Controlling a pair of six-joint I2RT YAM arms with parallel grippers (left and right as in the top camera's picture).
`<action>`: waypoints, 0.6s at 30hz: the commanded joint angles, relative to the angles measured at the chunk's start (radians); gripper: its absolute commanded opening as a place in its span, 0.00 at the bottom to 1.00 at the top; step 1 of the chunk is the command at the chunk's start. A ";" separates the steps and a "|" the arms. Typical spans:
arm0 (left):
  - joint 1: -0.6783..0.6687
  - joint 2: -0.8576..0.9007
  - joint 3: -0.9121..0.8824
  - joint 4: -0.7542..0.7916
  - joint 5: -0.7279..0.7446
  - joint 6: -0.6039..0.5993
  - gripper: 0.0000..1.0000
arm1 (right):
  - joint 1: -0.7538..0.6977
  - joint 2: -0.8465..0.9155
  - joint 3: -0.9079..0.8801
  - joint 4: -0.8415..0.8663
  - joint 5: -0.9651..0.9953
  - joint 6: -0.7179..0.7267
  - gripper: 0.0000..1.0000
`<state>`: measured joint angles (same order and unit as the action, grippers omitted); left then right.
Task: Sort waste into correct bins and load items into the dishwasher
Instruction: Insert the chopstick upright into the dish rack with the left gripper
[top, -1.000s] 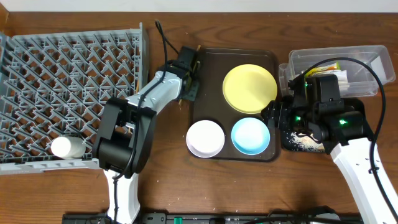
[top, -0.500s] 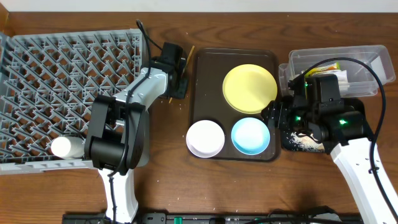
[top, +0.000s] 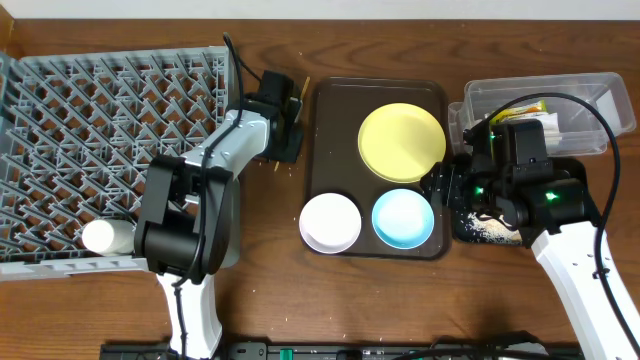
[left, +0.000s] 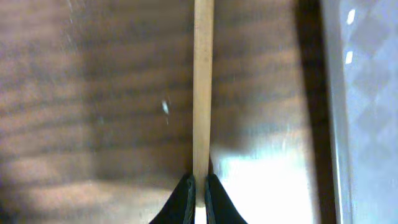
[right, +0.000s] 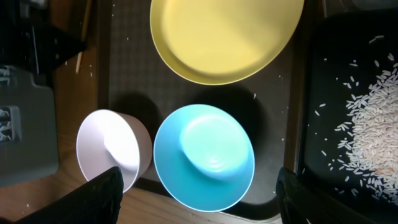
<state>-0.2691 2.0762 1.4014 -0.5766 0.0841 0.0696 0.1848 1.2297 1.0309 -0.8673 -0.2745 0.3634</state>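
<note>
My left gripper (top: 287, 125) is shut on a thin wooden chopstick (left: 202, 87), held over the bare wood between the grey dish rack (top: 110, 150) and the brown serving tray (top: 330, 130); the chopstick's tip shows by the tray's corner (top: 303, 88). A small white cup (top: 108, 237) lies in the rack's front left. On the tray sit the pale-yellow plate (top: 401, 141), white bowl (top: 330, 221) and light-blue bowl (top: 403, 217). My right gripper (right: 199, 205) is open above the light-blue bowl (right: 205, 158). The black tray (right: 354, 112) holds rice crumbs (right: 376, 124).
The clear tub (top: 545, 112) at back right holds the green-and-orange wrapper and white paper. My right arm covers much of the black tray in the overhead view. The brown tray's edge shows at the right of the left wrist view (left: 367, 112). Loose crumbs dot the table's front.
My left gripper has carried the chopstick leftward off the brown tray's left edge to the gap beside the rack. The right arm has not moved.
</note>
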 joint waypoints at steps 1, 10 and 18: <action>-0.003 -0.050 -0.009 -0.037 0.014 -0.047 0.07 | -0.007 0.001 -0.006 -0.001 -0.007 0.007 0.77; 0.022 -0.378 -0.008 -0.152 0.008 -0.142 0.07 | -0.007 0.001 -0.006 -0.001 -0.007 0.006 0.77; 0.137 -0.426 -0.022 -0.210 -0.157 -0.183 0.07 | -0.007 0.001 -0.006 -0.001 -0.007 0.006 0.77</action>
<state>-0.1864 1.6306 1.3888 -0.7879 0.0185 -0.0853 0.1848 1.2301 1.0309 -0.8673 -0.2745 0.3634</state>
